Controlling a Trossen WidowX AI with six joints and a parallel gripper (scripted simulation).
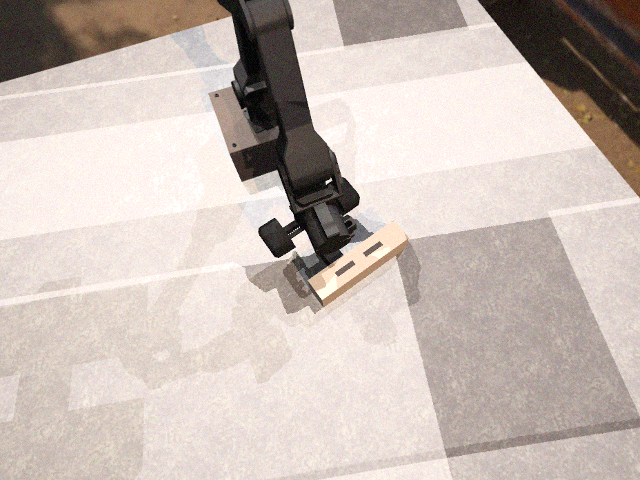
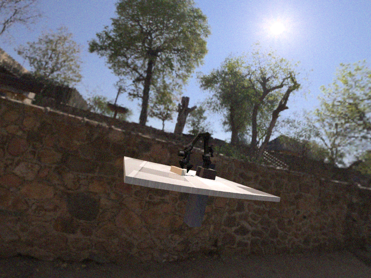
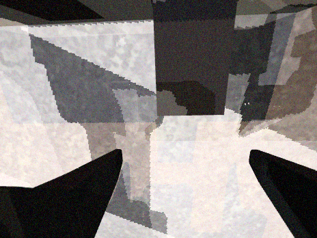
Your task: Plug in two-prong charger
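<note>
The tan power strip [image 1: 361, 264] [image 2: 177, 170] lies on the table with two dark slots in its top, both uncovered in the top view. A dark block that looks like the charger [image 3: 191, 65] runs down from the top edge of the wrist view. It stands ahead of my fingertips, centred a little right of midway. Its prongs do not show. My gripper [image 3: 184, 155] is open, with only bright table between the tips. In the top view it hangs at the arm-base side of the strip, its fingertips hidden under its own body.
The arm's base box [image 1: 227, 121] [image 2: 206, 173] stands behind the strip on the pale table [image 1: 289, 413] [image 2: 167, 185]. The arm reaches over from it. Hard-edged shadows and bright patches cross the table and blur outlines in the wrist view.
</note>
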